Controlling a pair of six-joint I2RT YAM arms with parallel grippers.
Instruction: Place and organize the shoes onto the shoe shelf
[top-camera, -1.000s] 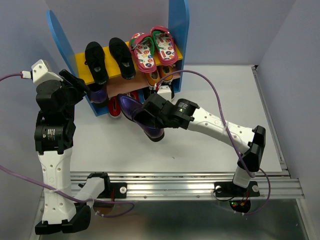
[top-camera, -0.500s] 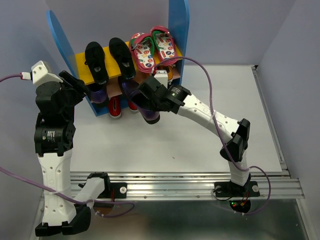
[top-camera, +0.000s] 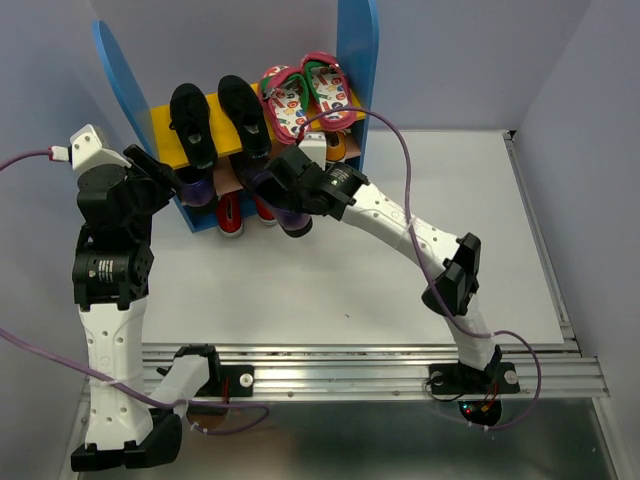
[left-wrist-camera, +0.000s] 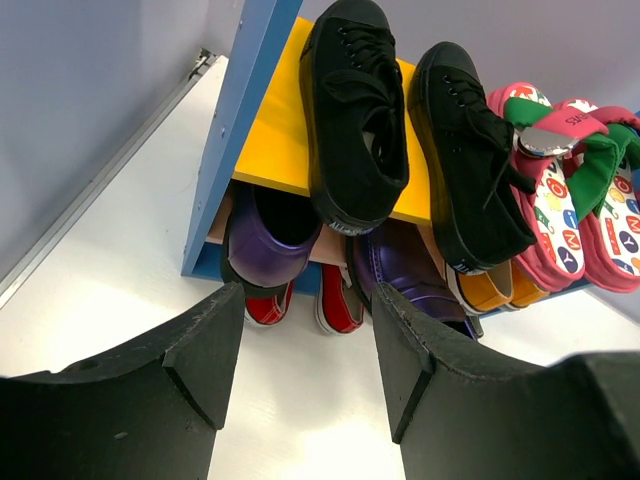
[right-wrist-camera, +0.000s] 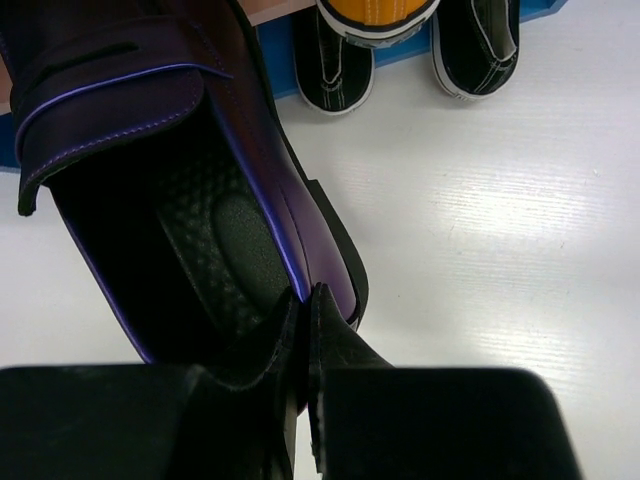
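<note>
The shoe shelf (top-camera: 357, 70) has blue side panels and a yellow top board (left-wrist-camera: 275, 130). On that board stand two black sneakers (top-camera: 192, 125) and a pair of pink flip-flops (top-camera: 305, 95). My right gripper (right-wrist-camera: 305, 300) is shut on the side wall of a dark purple loafer (right-wrist-camera: 150, 110), held at the front of the lower tier with its toe under the top board. A matching loafer (left-wrist-camera: 265, 235) lies on the lower board at the left. My left gripper (left-wrist-camera: 305, 300) hangs open and empty in front of the shelf's left end.
Red shoes (left-wrist-camera: 345, 295) stand on the shelf's blue bottom board, between the two loafers. Orange shoes (right-wrist-camera: 375, 15) sit on the lower tier to the right, with two black-and-white shoes (right-wrist-camera: 335, 60) on the bottom board below them. The right arm's cable (top-camera: 420, 185) loops over the table.
My right arm has carried the purple loafer up and left, from over the table to the shelf's lower tier. The left arm has barely moved.
</note>
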